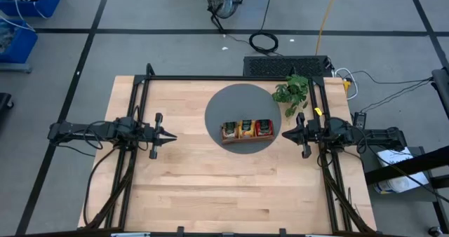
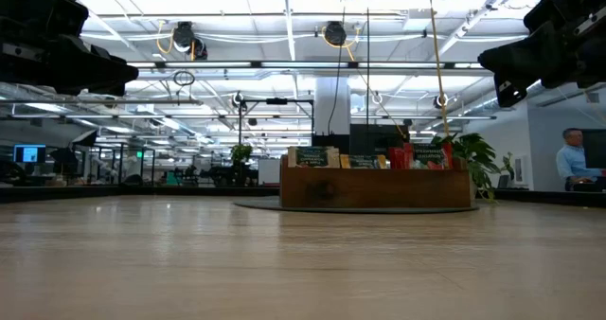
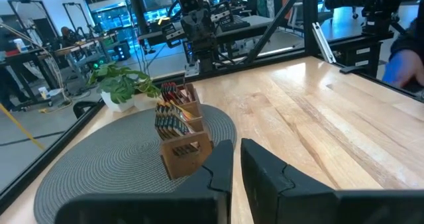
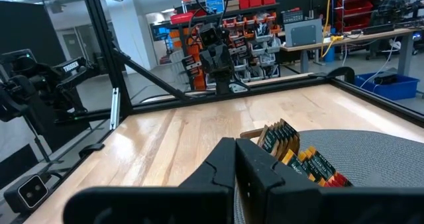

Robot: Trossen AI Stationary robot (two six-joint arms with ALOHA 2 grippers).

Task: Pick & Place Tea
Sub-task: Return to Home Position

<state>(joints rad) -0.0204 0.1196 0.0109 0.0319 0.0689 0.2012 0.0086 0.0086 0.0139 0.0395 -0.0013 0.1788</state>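
Centre of the high frame: tea (image 1: 247, 129), packed on edge inside the wooden tray (image 2: 374, 189), flat faces toward the frame's top and bottom. Runs as one row left to right, along the tray's long axis. Sorted by colour: pale beige in the left compartment, orange in the middle, red in the right. Tray on the lower part of a round grey mat (image 1: 231, 100); sachet tops just above the tray wall in the low view.

Left gripper (image 1: 170, 134) at centre left, raised over bare table (image 1: 210, 188), tip toward the tray and well apart from it. Fingers (image 3: 222, 168) drawn together, only a slit between. Holds nothing, touches nothing.

Right gripper (image 1: 285, 133) at the mat's right edge, tip toward the tray, near it but clear. Fingers (image 4: 225, 164) pressed together, empty.

By count: two arms, one tray, three compartments, three colour groups of sachets (exact number impossible to tell), one mat, one leafy plant (image 1: 291, 91) at the mat's upper right.
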